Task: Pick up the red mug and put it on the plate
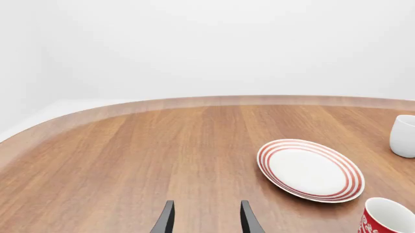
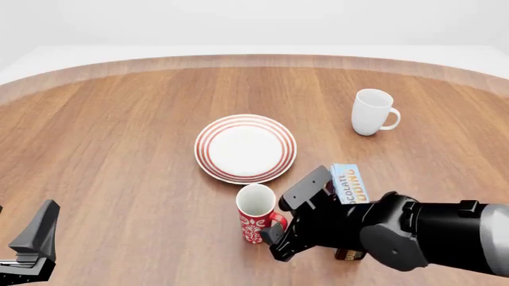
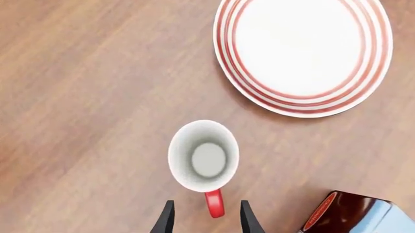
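Note:
The red mug (image 2: 254, 215) stands upright on the table just in front of the plate (image 2: 245, 148), apart from it. From above in the right wrist view, the mug (image 3: 203, 155) shows its white inside, and its red handle (image 3: 215, 204) points toward my right gripper (image 3: 206, 221). That gripper is open, with its fingers on either side of the handle and not closed on it. In the front view the right gripper (image 2: 278, 240) sits beside the mug. My left gripper (image 1: 206, 222) is open and empty, low at the near left (image 2: 36, 238). The plate (image 1: 310, 170) and mug (image 1: 387, 218) also show in the left wrist view.
A plain white mug (image 2: 371, 112) stands at the far right; it also shows in the left wrist view (image 1: 404, 136). A blue and brown chocolate box (image 2: 350, 185) lies right of the red mug, partly under my right arm. The box also shows in the right wrist view (image 3: 350, 213).

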### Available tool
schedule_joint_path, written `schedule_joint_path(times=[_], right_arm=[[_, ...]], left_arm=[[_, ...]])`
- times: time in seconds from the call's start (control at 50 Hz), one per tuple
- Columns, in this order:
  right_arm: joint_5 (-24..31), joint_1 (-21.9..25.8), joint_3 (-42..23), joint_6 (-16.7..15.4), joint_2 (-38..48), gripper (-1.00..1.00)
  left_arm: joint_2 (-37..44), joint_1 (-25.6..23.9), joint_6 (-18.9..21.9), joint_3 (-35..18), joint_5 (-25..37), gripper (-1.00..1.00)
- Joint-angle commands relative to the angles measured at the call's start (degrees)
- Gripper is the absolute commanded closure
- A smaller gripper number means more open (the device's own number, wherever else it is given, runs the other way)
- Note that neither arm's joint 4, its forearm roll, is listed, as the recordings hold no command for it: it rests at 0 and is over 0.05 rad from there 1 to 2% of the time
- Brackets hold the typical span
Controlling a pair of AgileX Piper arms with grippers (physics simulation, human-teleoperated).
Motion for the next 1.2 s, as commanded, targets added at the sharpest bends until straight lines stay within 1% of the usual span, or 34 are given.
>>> schedule_joint_path(times=[0.02,0.46,0.7,0.72,0.78,0.98,1.04,1.2], right_arm=[[-0.8,0.3,0.3,0.6,0.7,-1.0],[-2.5,0.5,0.3,0.9,3.1,-1.0],[-2.3,0.6,0.1,1.1,2.8,-1.0],[-2.3,0.5,0.1,0.9,2.7,1.0],[-2.1,-0.2,-0.3,0.0,2.6,1.0],[-2.3,-0.6,0.0,-0.2,2.1,1.0],[-1.2,-1.3,-0.2,-0.7,1.1,1.0],[0.1,-1.2,-0.4,-1.0,-1.8,1.0]], left_arm=[[0.0,0.0,0.0,0.0,0.0,-1.0],[0.0,0.0,0.0,0.0,0.0,-1.0],[0.0,0.0,0.0,0.0,0.0,-1.0],[0.0,0.0,0.0,0.0,0.0,-1.0],[0.0,0.0,0.0,0.0,0.0,-1.0],[0.0,0.0,0.0,0.0,0.0,-1.0],[0.0,0.0,0.0,0.0,0.0,-1.0],[0.0,0.0,0.0,0.0,0.0,-1.0]])
